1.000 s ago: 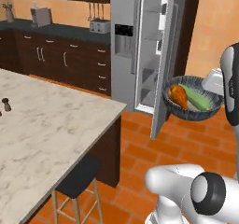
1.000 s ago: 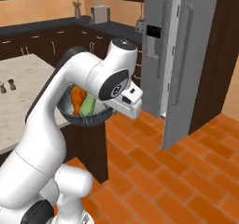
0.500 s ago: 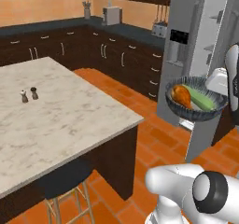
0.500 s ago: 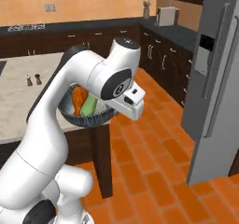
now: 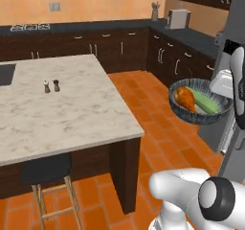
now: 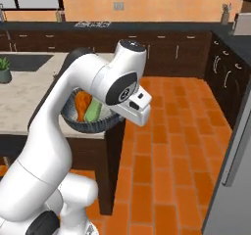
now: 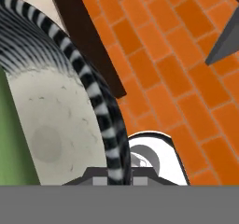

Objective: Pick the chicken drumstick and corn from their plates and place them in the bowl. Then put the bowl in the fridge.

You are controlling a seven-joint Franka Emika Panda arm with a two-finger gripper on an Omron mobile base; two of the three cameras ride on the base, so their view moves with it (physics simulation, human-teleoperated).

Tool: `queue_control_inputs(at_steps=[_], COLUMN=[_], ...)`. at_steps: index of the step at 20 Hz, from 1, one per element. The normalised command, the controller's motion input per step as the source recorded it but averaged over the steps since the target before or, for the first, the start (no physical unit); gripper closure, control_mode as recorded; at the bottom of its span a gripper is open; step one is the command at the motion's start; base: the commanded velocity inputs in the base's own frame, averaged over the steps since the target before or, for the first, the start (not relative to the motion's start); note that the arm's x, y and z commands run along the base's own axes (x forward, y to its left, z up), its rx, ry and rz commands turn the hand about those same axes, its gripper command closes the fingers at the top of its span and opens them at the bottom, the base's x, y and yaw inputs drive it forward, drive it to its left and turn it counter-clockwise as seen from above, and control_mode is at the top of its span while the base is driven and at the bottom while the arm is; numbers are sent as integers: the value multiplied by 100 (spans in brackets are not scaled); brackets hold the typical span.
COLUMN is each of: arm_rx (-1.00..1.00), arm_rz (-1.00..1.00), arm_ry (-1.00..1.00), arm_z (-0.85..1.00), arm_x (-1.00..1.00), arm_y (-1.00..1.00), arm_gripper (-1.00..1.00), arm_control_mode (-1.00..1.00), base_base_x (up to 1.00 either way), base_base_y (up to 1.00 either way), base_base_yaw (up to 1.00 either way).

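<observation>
The dark ribbed bowl [image 5: 200, 110] hangs in the air above the orange floor, right of the island. In it lie the orange-brown chicken drumstick [image 5: 184, 98] and the green-husked corn [image 5: 205, 102]. My gripper [image 5: 227, 96] is shut on the bowl's right rim. In the right base view the bowl [image 6: 90, 123] holds the drumstick [image 6: 82, 105] and corn [image 6: 93, 110] behind my hand, with the gripper [image 6: 123, 115] at its rim. The hand view has the striped rim [image 7: 100, 106] running down between my gripper [image 7: 113, 176] tips. The grey fridge [image 5: 235, 23] stands at the far right. The plates are out of view.
A marble-topped island [image 5: 62, 109] with two small shakers [image 5: 51, 86] stands to the left, and a dark stool [image 5: 45, 171] is tucked at its near side. Dark cabinets line the back walls. Orange tile floor [image 5: 143, 90] lies between island and fridge [image 6: 235, 180].
The whole picture has shifted: the base has turned, so the fridge slid to the right edge and more of the back wall came into view. The bowl stays gripped with both foods inside.
</observation>
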Motion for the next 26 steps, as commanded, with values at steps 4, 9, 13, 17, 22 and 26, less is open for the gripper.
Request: queue_control_inputs(at_steps=[4,9,13,17,22,26], arm_rx=[0,0,0,0,0,0], arm_rz=[0,0,0,0,0,0], arm_ry=[0,0,0,0,0,0], arm_z=[0,0,0,0,0,0], arm_x=[0,0,0,0,0,0], arm_y=[0,0,0,0,0,0], arm_gripper=[100,100,100,100,100,100], arm_control_mode=[100,100,100,100,100,100], base_base_x=[1,17,39,39,67,82], base_base_y=[-90,-51,-32,-36,-24,-37], base_base_yaw=[48,28,0,0,-6,-10])
